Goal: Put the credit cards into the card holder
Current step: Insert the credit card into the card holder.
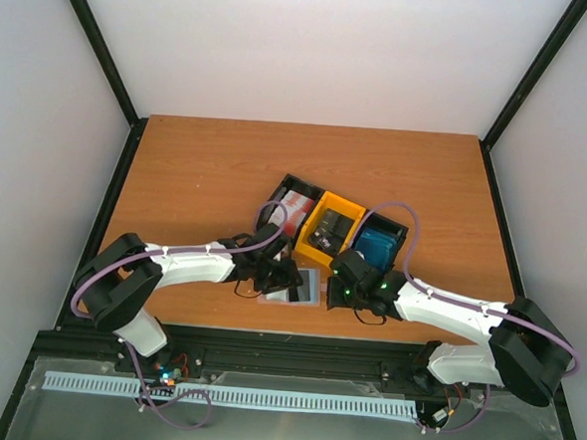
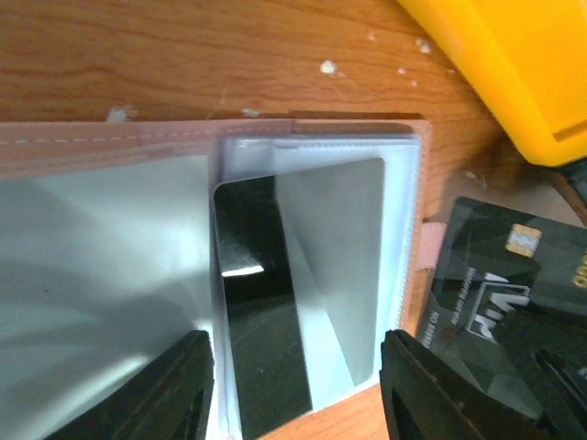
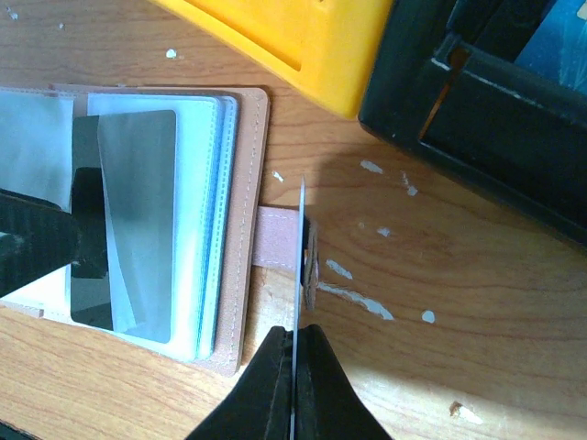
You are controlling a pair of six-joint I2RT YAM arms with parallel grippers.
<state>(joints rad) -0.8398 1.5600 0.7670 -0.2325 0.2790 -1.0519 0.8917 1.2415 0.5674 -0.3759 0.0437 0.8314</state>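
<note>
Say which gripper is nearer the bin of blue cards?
Right. The right gripper sits just before the blue-card bin; the left gripper hovers over the card holder, farther left.

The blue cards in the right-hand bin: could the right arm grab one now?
Probably not yet. The bin is open-topped and near, but the right end effector is shut on a dark card beside the card holder.

Looks down on the open card holder (image 2: 110,147) lying on the wooden table (image 2: 183,55). Shows a dark card (image 2: 261,357) in its clear pocket, the left gripper (image 2: 295,341) spread with a finger beside each long edge. Catches a second dark card (image 2: 495,284) just right, yellow bin (image 2: 514,64) beyond.
</note>
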